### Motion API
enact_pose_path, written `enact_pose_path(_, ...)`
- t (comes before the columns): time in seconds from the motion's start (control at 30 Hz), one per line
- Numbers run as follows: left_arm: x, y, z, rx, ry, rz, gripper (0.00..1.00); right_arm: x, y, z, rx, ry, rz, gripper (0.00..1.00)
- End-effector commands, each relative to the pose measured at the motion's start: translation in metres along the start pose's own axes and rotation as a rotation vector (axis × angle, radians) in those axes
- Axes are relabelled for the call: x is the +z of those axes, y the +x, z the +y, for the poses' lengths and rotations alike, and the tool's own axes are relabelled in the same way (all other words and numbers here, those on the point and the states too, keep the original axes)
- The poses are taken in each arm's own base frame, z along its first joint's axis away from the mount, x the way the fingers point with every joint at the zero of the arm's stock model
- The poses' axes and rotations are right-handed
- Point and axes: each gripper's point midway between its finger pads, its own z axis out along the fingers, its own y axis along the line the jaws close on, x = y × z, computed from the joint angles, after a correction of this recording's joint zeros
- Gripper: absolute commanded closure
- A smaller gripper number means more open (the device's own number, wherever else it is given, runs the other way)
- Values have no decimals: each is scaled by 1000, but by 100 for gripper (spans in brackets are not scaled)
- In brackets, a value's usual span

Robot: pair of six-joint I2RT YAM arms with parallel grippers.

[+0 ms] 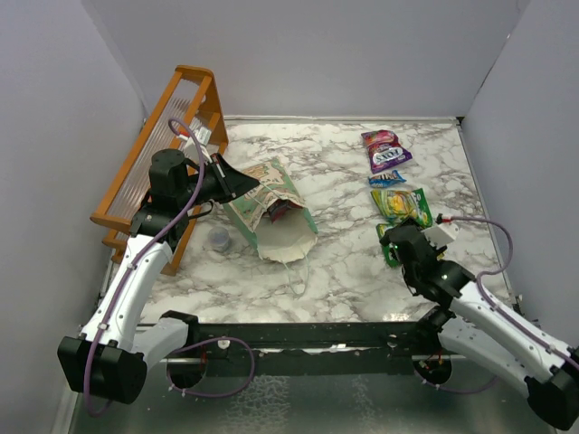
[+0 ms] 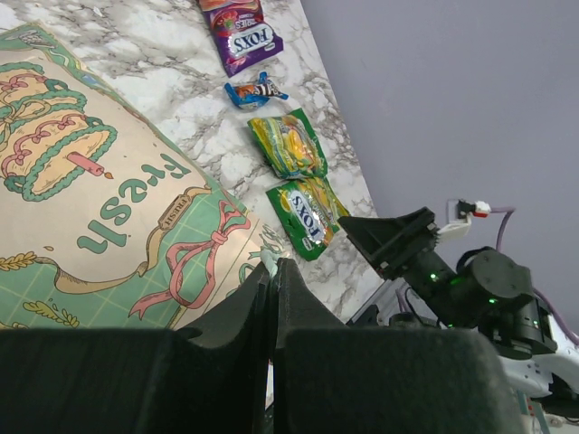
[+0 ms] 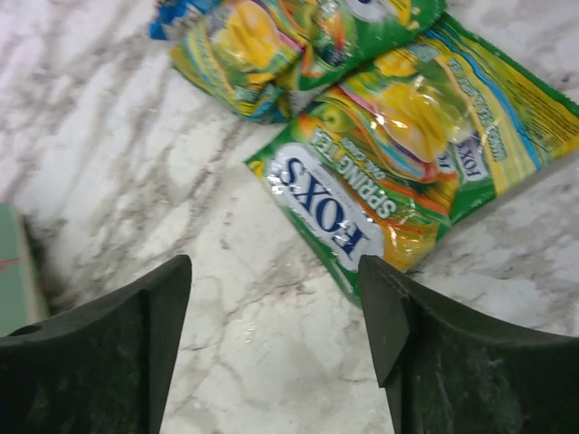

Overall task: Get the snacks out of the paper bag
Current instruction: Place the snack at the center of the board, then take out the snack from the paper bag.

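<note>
One snack is left to take out, I judge. The left gripper (image 1: pixel 237 181), fingers pressed together, pinches the string handle of the paper bag (image 1: pixel 288 237). The bag lies on its side with a pink-red packet (image 1: pixel 279 212) in its mouth. Four packets (image 1: pixel 403 204) lie out at the right, beside the spread right gripper (image 3: pixel 274 267).

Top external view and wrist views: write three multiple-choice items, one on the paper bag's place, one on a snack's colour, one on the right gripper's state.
1. On the table, the paper bag lies: A at the right edge; B left of centre; C at the front edge.
2. The snack packet nearest the right gripper is: A purple; B green; C blue.
3. The right gripper is: A open; B shut on a packet; C shut on the bag.
Key: B, the top view shows it in the left half; B, its wrapper is green; A, its jaws stand apart over bare table.
</note>
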Motion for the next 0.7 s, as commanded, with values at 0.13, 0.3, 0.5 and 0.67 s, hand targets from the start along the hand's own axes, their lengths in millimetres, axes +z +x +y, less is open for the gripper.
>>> enact_pose_path(0.13,-1,-1,-4,0,19,-4,100,-50,-59,48,-105,-392,-145,13)
enact_pose_path(0.3,-2,-4,-5,4,19,-9,100,-85,-42,108,-308,-842,-198,6)
enact_pose_path(0.5,-4,-4,-6,5,14,-11,100,-124,17,159,-500,-1292,-64,6)
enact_pose_path(0.67,-4,-3,-6,3,13,-10,100,-149,56,181,-614,-1493,4,6)
